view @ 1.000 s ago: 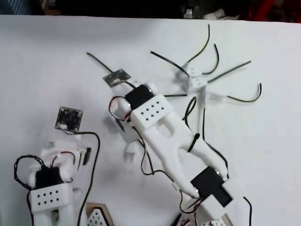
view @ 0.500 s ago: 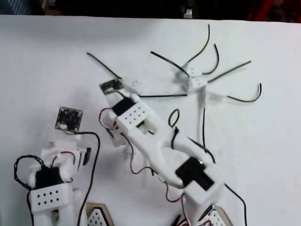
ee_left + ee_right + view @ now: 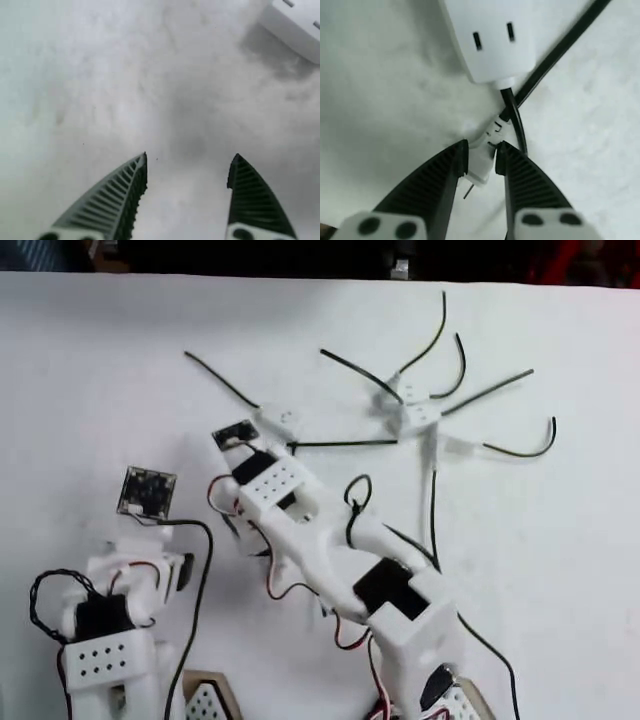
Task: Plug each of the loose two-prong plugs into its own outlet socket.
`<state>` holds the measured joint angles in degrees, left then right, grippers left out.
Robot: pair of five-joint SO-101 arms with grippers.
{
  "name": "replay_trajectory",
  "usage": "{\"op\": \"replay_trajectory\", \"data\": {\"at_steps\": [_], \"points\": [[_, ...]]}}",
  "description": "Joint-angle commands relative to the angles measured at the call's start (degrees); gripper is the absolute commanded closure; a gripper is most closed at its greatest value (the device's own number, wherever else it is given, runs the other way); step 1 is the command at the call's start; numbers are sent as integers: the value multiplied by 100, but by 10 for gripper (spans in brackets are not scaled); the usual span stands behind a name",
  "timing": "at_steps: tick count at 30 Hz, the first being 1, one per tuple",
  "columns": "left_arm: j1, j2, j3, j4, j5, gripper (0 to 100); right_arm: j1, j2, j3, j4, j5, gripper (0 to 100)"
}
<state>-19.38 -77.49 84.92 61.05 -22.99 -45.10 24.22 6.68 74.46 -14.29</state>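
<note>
Inspector: Gripping a white two-prong plug (image 3: 479, 170), the right gripper (image 3: 480, 159) has its jaws clamped on the plug body, just beside the outlet socket (image 3: 492, 45) on the worktop (image 3: 380, 100). The left gripper (image 3: 187, 167) is parted and holds nothing.
Assessor: Risks?
Inspector: The one visible prong (image 3: 468, 191) appears to point away from the slots. Pushing in unturned would likely shove the unheld socket aside. The black cord (image 3: 560, 47) could snag.
Assessor: Unclear items?
Inspector: Grip depth is hidden between the jaws. A white body (image 3: 295, 22) beyond the left gripper is cut off.
</note>
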Motion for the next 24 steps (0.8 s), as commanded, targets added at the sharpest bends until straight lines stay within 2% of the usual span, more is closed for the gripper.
{"op": "replay_trajectory", "data": {"at_steps": [1, 6, 11, 17, 24], "points": [[-66, -119, -18, 18, -70, 742, 48, 207, 26, 4, -44, 909], [-66, -119, -18, 18, -70, 743, 40, 268, 18, 207, 0, 915], [-66, -119, -18, 18, -70, 743, 57, 180, 18, 303, 9, 972], [-66, -119, -18, 18, -70, 743, 66, 224, -229, 1007, 9, 841], [-66, -119, -18, 18, -70, 743, 66, 233, -686, 1033, -53, 889]]}}
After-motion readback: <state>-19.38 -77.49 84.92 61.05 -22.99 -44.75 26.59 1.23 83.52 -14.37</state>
